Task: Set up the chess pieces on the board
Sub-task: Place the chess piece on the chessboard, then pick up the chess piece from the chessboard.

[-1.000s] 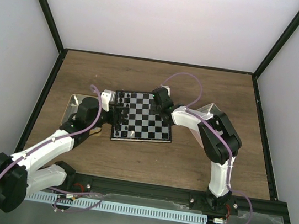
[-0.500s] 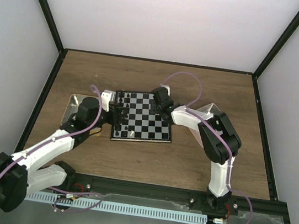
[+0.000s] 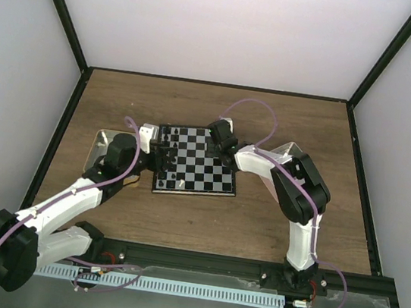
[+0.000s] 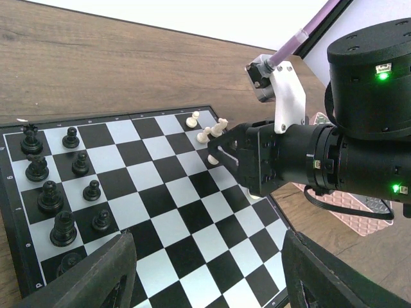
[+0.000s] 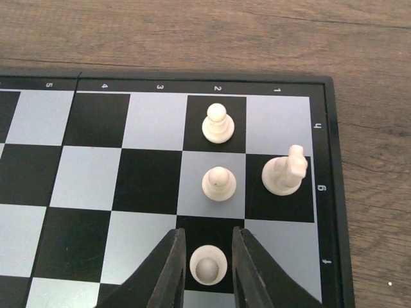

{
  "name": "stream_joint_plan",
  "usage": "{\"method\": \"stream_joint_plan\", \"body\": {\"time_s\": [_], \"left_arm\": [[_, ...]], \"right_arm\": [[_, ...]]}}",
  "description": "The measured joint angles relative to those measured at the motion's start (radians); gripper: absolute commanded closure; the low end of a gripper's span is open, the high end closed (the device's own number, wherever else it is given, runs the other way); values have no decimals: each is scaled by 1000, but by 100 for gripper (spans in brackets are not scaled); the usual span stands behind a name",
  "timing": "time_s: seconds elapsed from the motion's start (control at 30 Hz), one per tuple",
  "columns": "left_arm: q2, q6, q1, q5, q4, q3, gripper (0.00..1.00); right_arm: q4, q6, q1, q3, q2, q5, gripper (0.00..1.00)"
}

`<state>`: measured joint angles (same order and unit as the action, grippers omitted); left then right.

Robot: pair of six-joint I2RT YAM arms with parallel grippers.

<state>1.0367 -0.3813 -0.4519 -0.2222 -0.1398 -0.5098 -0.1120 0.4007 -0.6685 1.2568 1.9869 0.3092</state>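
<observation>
Tiny cream plastic pawn [image 5: 207, 268]: likely light, rigid, slippery; pinch head. Right gripper [image 5: 207, 236] jaws straddle it, grip unclear; left gripper [image 4: 205, 256] jaws open, empty.

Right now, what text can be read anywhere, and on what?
"5 4 3 2 1": the board, on its border's far edge, right wrist view.
"h", "g", "f": sideways on its right edge, probably.
Border marks in left wrist view: too blurred to read.
</observation>
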Motion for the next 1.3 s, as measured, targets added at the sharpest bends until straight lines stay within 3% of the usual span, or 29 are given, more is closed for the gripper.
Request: {"method": "stream_joint_plan", "body": {"time_s": [0.23,0.5,0.97,1.3], "left_arm": [[-9,-2,0,0,2,0,36],[-97,-28,0,5,21,0,36],[-249,-92,0,121,116,-7,34],[-249,-105,0,132,131,-7,34]], "right_arm": [[-18,6,0,-1,-43,-46,61],[-39,44,-31,-39,-239,-97,55],[-99,148,-288,-167,-277,-210,54],[-128,180,-355,-166,-187,-188,60]]}}
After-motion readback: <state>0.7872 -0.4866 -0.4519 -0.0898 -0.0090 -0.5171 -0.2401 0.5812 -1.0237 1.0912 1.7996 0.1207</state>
